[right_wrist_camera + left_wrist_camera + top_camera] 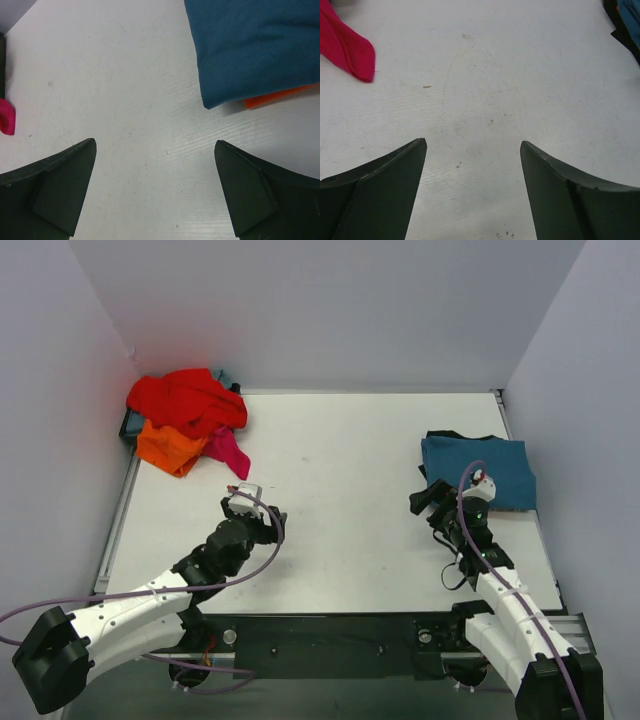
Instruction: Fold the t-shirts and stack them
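Note:
A loose heap of t-shirts lies at the table's back left: a bright red t-shirt (185, 400) on top, an orange one (165, 448) and a magenta one (228, 450) (350, 50) below it. At the right lies a folded teal t-shirt (480, 472) (260, 45), with a black one (445, 436) and an orange edge (280, 97) showing beneath. My left gripper (268, 520) (472, 142) hovers open over bare table, right of the heap. Just left of the teal stack, my right gripper (422, 500) (155, 145) is open and holds nothing.
White walls close in the table (350, 460) at the back and on both sides. A dark bar (350, 635) carrying both arm bases runs along the near edge. Purple cables trail from each arm.

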Robot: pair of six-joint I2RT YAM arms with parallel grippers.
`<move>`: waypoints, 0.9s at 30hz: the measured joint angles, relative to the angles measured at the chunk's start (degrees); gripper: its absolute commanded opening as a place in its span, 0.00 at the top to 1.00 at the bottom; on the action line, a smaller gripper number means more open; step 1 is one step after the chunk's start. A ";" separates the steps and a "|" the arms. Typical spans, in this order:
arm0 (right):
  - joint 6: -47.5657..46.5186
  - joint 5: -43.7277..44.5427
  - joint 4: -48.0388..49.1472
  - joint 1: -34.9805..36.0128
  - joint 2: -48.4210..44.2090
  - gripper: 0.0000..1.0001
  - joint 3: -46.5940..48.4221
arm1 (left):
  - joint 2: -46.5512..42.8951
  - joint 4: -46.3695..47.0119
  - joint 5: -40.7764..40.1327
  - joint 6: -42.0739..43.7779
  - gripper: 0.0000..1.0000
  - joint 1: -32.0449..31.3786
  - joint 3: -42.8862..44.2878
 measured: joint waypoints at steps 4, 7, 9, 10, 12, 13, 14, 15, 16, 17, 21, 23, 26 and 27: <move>0.61 -0.35 0.00 0.00 0.74 0.00 0.00 | 0.00 -0.09 -2.21 -0.44 0.12 0.00 -0.02; 1.16 -0.92 0.13 0.00 0.87 0.01 0.00 | 0.42 -3.69 -7.10 -3.10 0.12 1.60 1.36; 1.40 -1.29 0.72 0.00 0.87 0.01 -0.02 | 2.08 -7.72 -8.55 -4.92 0.12 5.90 5.03; 1.53 -1.40 0.98 0.02 0.85 0.01 -0.04 | 3.17 -9.29 -8.83 -5.99 0.12 8.96 7.48; 1.84 -1.53 1.33 0.02 0.85 0.01 -0.15 | 5.40 -11.02 -8.79 -7.65 0.13 14.86 12.13; 1.90 -1.53 1.42 0.07 0.83 0.01 -0.22 | 6.78 -11.56 -8.48 -8.70 0.13 18.18 14.73; 2.08 -1.53 1.46 0.07 0.81 0.01 -0.31 | 8.48 -11.82 -8.09 -9.84 0.13 21.94 17.64; 2.21 -1.51 1.49 0.07 0.70 0.01 -0.44 | 10.12 -12.04 -7.78 -10.86 0.14 25.00 19.82; 2.29 -1.51 1.51 0.07 0.48 0.01 -0.61 | 11.39 -12.31 -7.15 -11.61 0.15 27.30 21.49; 2.32 -1.46 1.62 0.07 0.09 0.01 -0.96 | 13.40 -13.05 -6.23 -12.66 0.17 30.23 23.71; 2.49 -1.29 1.64 0.07 -1.73 0.01 -2.08 | 22.56 -15.91 -2.45 -16.11 0.21 38.80 31.78; 2.51 -1.25 1.66 0.09 -2.12 0.01 -2.19 | 26.45 -16.76 -0.94 -17.22 0.24 41.03 34.25; 2.51 -1.25 1.68 0.11 -2.21 0.01 -2.19 | 32.04 -17.66 2.32 -18.45 0.26 43.50 37.83; 2.51 -1.25 1.68 0.11 -2.21 0.01 -2.19 | 34.27 -18.27 3.34 -18.84 0.27 44.24 39.58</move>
